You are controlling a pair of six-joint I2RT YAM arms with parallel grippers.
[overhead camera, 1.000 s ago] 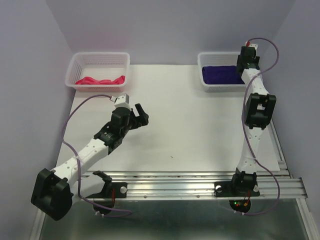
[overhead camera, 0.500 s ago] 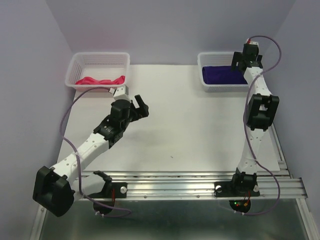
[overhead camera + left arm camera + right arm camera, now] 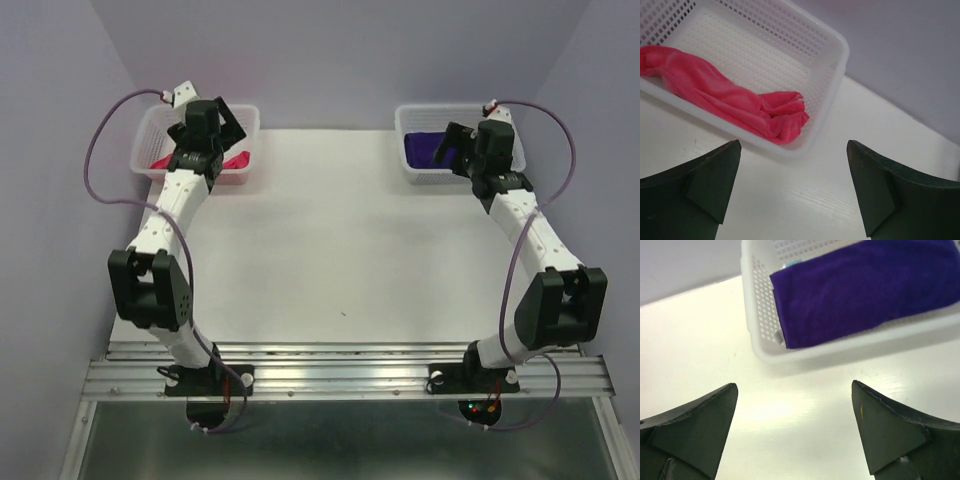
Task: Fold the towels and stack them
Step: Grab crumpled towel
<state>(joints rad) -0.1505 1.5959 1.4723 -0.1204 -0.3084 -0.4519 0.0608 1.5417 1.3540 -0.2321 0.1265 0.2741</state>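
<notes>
Both arms have swung out to the far corners! Pink towel (image 3: 730,100) lies crumpled in the left basket (image 3: 840,50), left gripper (image 3: 792,150) wide and empty just short of it. Purple towel (image 3: 860,290) sits folded in the right basket (image 3: 752,330), right gripper (image 3: 793,386) wide too. Best to dip over the near wall and pinch one edge, because that mesh stands in the way.

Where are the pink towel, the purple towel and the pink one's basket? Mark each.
pink towel (image 3: 725,92): left wrist view, middle of the crumpled cloth.
purple towel (image 3: 860,290): right wrist view, middle of its top.
basket (image 3: 827,95): left wrist view, its right wall.
</notes>
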